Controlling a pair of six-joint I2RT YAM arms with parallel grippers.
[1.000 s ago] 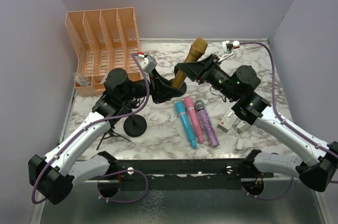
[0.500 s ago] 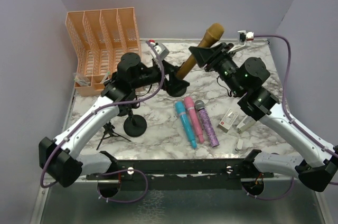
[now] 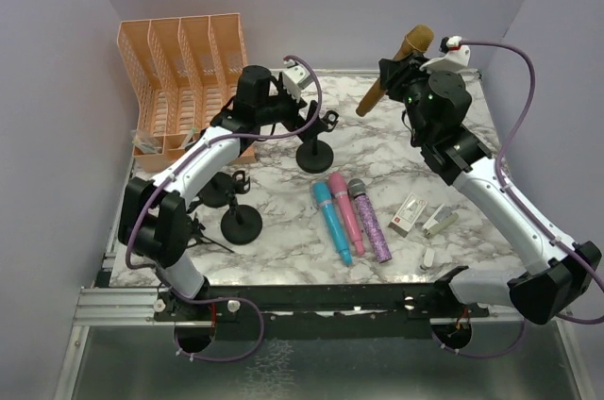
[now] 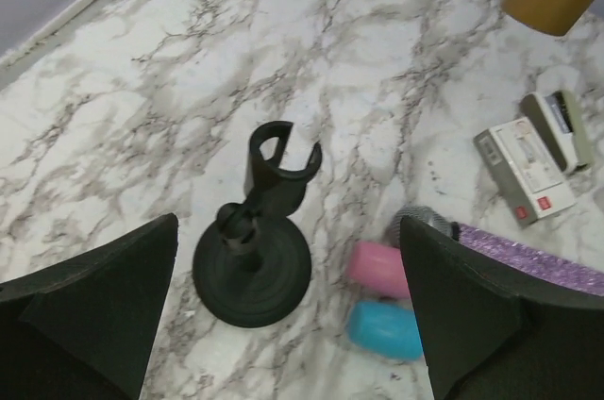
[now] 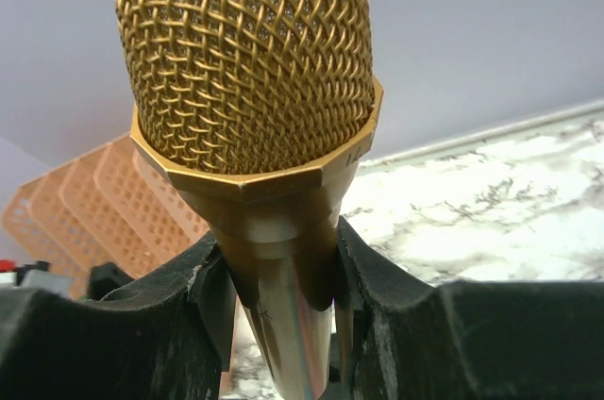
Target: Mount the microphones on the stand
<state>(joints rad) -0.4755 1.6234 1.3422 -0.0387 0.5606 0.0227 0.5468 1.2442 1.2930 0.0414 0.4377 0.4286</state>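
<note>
The gold microphone (image 3: 394,71) is in the air at the back right, tilted, with my right gripper (image 3: 404,79) shut on its neck just under the mesh head (image 5: 250,70). A black stand (image 3: 314,148) with an empty clip (image 4: 281,159) stands upright on the marble. My left gripper (image 3: 300,117) hangs open just above and left of it, its fingers (image 4: 104,306) wide on either side and touching nothing. The cyan (image 3: 331,221), pink (image 3: 345,210) and glittery purple (image 3: 370,221) microphones lie side by side in front of the stand.
An orange file rack (image 3: 184,75) fills the back left corner. A second round-based stand (image 3: 243,224) and a small tripod (image 3: 200,238) sit near my left arm. Small white-and-red boxes (image 3: 408,216) and a grey one (image 3: 436,223) lie at the right.
My left gripper opened and let go of the gold microphone's handle. My right arm carried the gold microphone back and to the right, away from the clip.
</note>
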